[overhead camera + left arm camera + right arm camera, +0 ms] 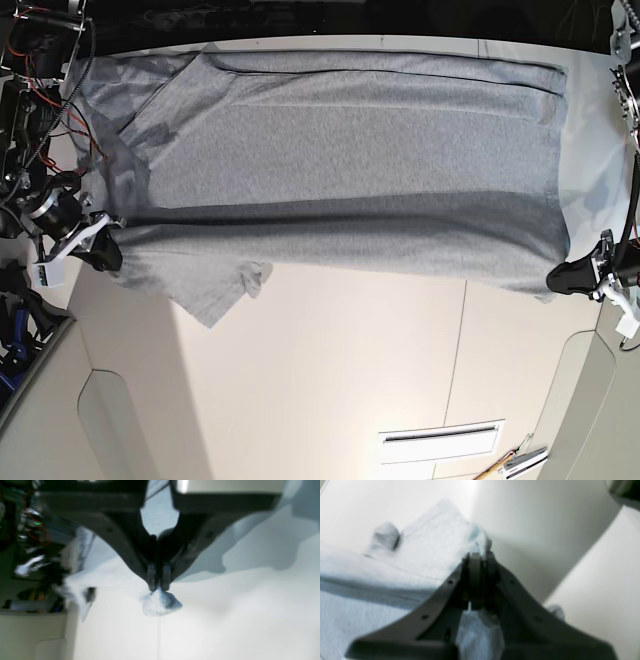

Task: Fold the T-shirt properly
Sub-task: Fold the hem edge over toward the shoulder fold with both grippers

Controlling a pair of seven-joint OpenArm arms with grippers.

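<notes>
The light grey T-shirt (340, 170) lies stretched across the far half of the white table (330, 380), plain side up, with no print showing. A sleeve (215, 290) hangs toward the near left. My left gripper (558, 279) is at the right in the base view, shut on the shirt's near right corner. In the left wrist view its fingertips (158, 588) pinch a tuft of grey cloth (160, 603). My right gripper (108, 256) is at the left, shut on the shirt's near left edge. In the right wrist view (478, 555) cloth (425, 555) bunches at its tips.
A table seam (464, 330) runs through the near half. A white slotted strip (440, 441) and a pencil-like tool (512, 463) lie near the front right. Cables and electronics (35, 70) crowd the left edge, and more hardware (625, 80) stands at the far right.
</notes>
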